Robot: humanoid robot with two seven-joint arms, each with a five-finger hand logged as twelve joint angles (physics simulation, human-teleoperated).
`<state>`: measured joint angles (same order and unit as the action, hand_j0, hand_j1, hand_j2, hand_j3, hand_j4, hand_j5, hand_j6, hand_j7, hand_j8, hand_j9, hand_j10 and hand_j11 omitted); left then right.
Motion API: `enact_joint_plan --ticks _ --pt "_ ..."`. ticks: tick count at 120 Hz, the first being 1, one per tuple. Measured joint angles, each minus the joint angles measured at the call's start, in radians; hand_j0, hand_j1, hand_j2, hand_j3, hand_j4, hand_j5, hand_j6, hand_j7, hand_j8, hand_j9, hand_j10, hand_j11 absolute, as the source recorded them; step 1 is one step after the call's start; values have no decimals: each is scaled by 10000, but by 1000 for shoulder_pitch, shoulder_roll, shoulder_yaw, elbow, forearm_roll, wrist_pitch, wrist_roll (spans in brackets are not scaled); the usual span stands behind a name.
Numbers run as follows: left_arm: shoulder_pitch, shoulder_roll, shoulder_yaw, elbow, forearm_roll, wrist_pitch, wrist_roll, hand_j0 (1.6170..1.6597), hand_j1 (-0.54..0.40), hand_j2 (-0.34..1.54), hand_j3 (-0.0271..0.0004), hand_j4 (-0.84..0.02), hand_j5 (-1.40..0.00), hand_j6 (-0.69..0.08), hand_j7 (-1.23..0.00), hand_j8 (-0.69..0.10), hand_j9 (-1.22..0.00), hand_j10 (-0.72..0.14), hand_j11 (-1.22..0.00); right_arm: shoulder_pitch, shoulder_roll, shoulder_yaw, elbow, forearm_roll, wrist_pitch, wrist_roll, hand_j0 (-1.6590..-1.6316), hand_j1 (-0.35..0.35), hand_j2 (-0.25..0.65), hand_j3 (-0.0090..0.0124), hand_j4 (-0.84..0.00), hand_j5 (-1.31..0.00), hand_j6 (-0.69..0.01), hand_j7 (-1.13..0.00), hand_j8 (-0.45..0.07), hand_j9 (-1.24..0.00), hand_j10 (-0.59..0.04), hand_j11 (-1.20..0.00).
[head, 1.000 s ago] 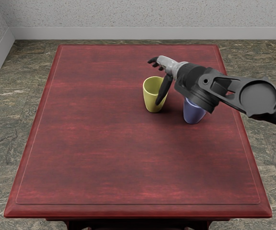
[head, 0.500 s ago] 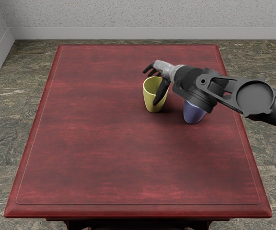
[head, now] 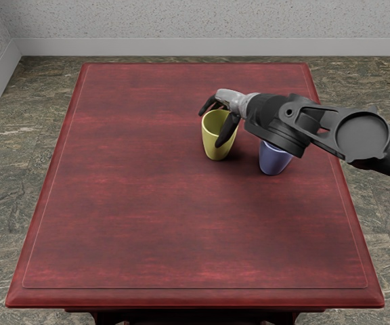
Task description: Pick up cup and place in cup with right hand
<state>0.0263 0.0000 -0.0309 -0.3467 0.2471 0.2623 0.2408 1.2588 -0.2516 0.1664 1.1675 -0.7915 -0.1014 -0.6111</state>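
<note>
The yellow cup (head: pixel 212 144) stands on the red worktop (head: pixel 141 223), toward one o'clock from its middle. The right hand (head: pixel 230 101) is at its rim, fingers parted and loosely bent, with no closed grip to be seen. The dark fingers (head: pixel 210 104) reach past the rim at eleven o'clock; they overlap one another, so their number is hard to make out. The thumb (head: pixel 227 128) slants down across the cup at about four to five o'clock, hiding that part of the rim and side. Whether thumb or fingers touch the cup cannot be told.

The blue cup (head: pixel 273 161) stands near the yellow one, at its four o'clock. Its mouth is mostly covered by the dark wrist of the right arm (head: pixel 361 137), so what may be inside is out of sight. The arm enters at three o'clock, its upper part cut off by the picture's edge. The palm faces away from view. Below the worktop's six o'clock edge, the dark supports (head: pixel 107 318) are cropped and barely readable. The speckled wall (head: pixel 202 24) is cut off at twelve o'clock.
</note>
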Motion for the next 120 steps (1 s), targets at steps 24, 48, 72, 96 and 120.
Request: enact_joint_plan --ticks 24,48,72,96,120 --pt "1 0 0 0 0 0 0 16581 3487 1 -2 2 -3 2 -3 3 -3 2 -3 12 1 1 1 24 4 0 -16542 786 -425 0 -4580 -5159 -3414 -5484 -2735 -5364 -3070 -5407" --pt "0 0 0 0 0 0 0 16581 3489 0 -1 1 -1 2 -1 2 -1 2 -1 55 -3 7 5 34 23 0 -16544 482 -706 0 -4277 -5458 -3738 -5499 -2883 -5514 -3260 -5507" --pt "0 0 0 0 0 0 0 16581 3489 -1 0 1 0 1 0 1 0 1 -1 111 -27 18 8 54 84 0 -16540 308 -878 -4 -4165 -5546 -3925 -5493 -2999 -5540 -3389 -5496" --pt "0 0 0 0 0 0 0 16581 3489 -1 0 1 0 1 0 1 0 1 0 172 -90 21 14 106 166 0 -16540 273 -887 -6 -4122 -5581 -3976 -5490 -3023 -5565 -3437 -5491" --pt "0 0 0 0 0 0 0 16581 3490 -1 0 1 0 1 0 1 0 1 0 217 -161 21 18 134 229 0 -16542 258 -896 0 -4071 -5627 -3976 -5489 -2988 -5599 -3423 -5521"
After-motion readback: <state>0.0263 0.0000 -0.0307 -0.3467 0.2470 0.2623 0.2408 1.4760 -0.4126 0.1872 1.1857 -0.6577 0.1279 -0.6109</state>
